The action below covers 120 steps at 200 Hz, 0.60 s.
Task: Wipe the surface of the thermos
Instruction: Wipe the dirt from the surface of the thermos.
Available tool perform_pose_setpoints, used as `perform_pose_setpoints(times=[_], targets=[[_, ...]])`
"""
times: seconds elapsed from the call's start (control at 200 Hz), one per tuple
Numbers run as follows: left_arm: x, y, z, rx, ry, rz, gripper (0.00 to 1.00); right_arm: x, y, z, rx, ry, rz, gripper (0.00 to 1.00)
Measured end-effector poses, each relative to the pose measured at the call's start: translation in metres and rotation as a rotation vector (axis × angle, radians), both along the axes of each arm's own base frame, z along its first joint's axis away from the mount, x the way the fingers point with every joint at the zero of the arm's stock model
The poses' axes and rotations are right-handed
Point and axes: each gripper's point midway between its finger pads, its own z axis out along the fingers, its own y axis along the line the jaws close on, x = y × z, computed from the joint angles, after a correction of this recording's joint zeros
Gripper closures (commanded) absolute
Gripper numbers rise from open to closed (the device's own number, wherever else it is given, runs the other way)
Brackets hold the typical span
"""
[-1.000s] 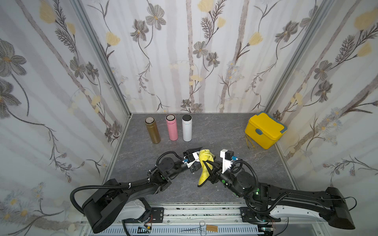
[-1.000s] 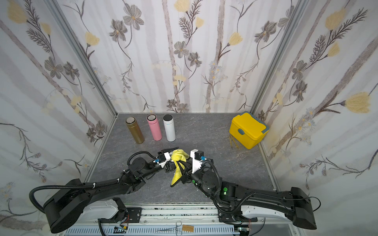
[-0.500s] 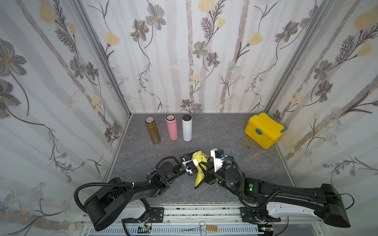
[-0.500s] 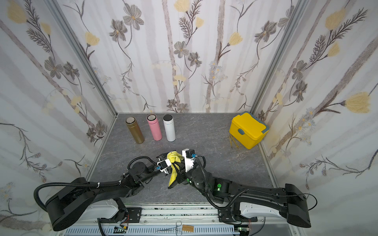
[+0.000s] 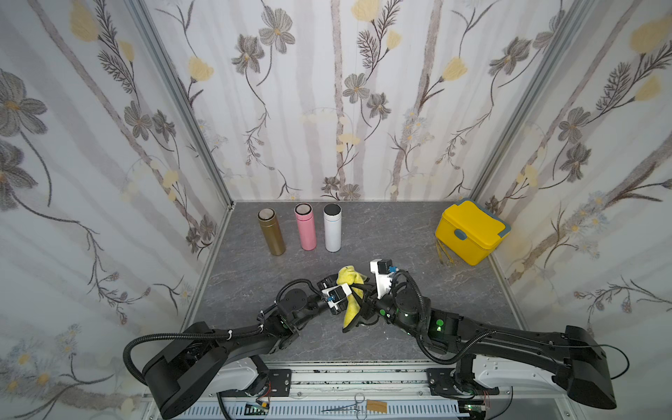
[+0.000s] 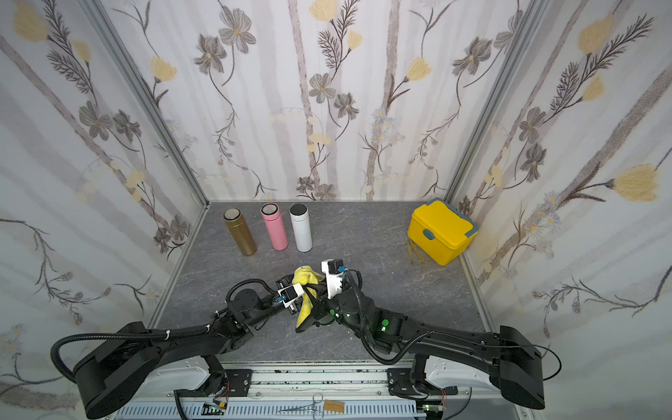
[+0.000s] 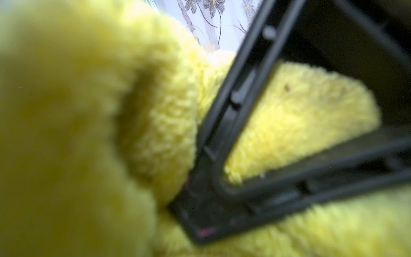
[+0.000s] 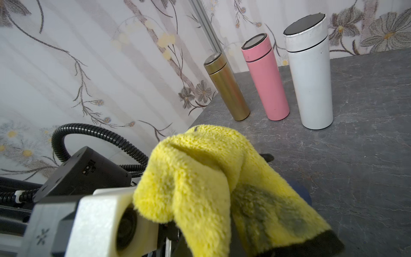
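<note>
- Cloth [image 5: 350, 291] hangs bunched between my two grippers near the front of the grey table [image 5: 454, 291]; fluffy yellow, with a dark edge and a grubby patch showing in the right wrist view.
- Left gripper [image 5: 345, 291]: jaws well apart, apparently gripping something thick behind the cloth; its wrist view is nearly all yellow pile round one black finger [image 7: 233, 104].
- Right gripper [image 5: 362, 296]: jaws together, seemingly nipped on the cloth, though the contact is hidden beneath it.
- Thermoses stand upright in a row at the back, well apart from the cloth: gold thermos [image 5: 271, 232], pink thermos [image 5: 305, 227], white thermos [image 5: 332, 228]. None touched; I cannot tell which is meant.
- Risk: right gripper pulling on the cloth, so a fold may slip out.
- Risk: left wrist camera is smothered, so I approach half blind.
- Risk: tall narrow bottles stand close together; a sideways wipe on one unsupported bottle could topple it into its neighbour.
- Risk: soiled patch may smear the white one.
</note>
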Motion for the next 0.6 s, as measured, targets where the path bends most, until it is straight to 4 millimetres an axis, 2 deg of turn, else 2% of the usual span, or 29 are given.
perform_pose_setpoints(times=[0.18,0.4,0.6], targets=[[-0.002,-0.002,0.001,-0.002,-0.002,-0.016,1.0,-0.003,0.006,0.001,0.016,0.003,0.042,1.0],[-0.003,-0.002,0.003,-0.005,0.0,-0.022,1.0,0.009,-0.009,0.004,0.05,0.015,0.027,1.0],[-0.006,-0.003,0.004,-0.008,-0.001,-0.038,1.0,-0.006,0.013,0.006,0.021,0.009,0.076,1.0]])
